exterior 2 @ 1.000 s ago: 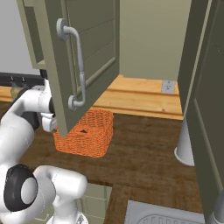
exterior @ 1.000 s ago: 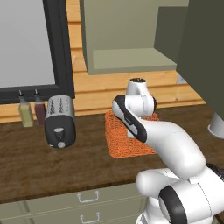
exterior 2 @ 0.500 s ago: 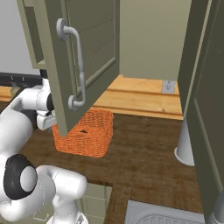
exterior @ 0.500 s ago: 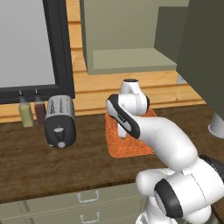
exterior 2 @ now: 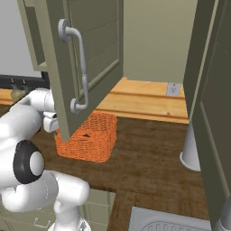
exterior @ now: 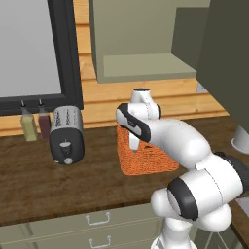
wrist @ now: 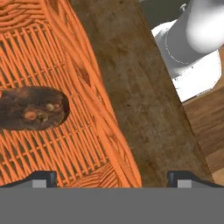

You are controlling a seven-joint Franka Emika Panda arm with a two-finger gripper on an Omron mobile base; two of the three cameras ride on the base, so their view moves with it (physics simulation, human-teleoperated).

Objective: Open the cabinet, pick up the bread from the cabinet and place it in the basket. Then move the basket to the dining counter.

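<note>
**Bread lies in the orange basket**

The bread (wrist: 30,108) is a small, dark brown lump with a bumpy, crusty skin and a few pale spots. It lies flat on the bottom of the basket (exterior: 146,156). The basket is bright orange and woven, with criss-cross strips you can see up close. It has a box shape and its sides lean out a little at the top.

The basket stands on a dark brown wooden worktop (exterior 2: 149,158) with a streaky grain. In the hand view the basket's rim runs at a slant, with the bare wood just beside it.

The gripper (wrist: 111,177) hangs over the basket's edge. Its two dark tips stand far apart and hold nothing. One tip is over the weave and the other is over the wood.

The cabinet (exterior 2: 90,58) is olive green with a flat panelled door. The door is swung open and sticks out over the basket. In the right base view it hides part of the basket and the arm. Its handle (exterior 2: 81,67) is a long, smooth silver bar.

Left of the basket, well apart, stands a shiny grey toaster (exterior: 67,133) with a rounded top. Two small bottles (exterior: 36,125) stand behind it by the wall. A pale round thing (exterior 2: 191,149) stands on the worktop, off to the right.
</note>
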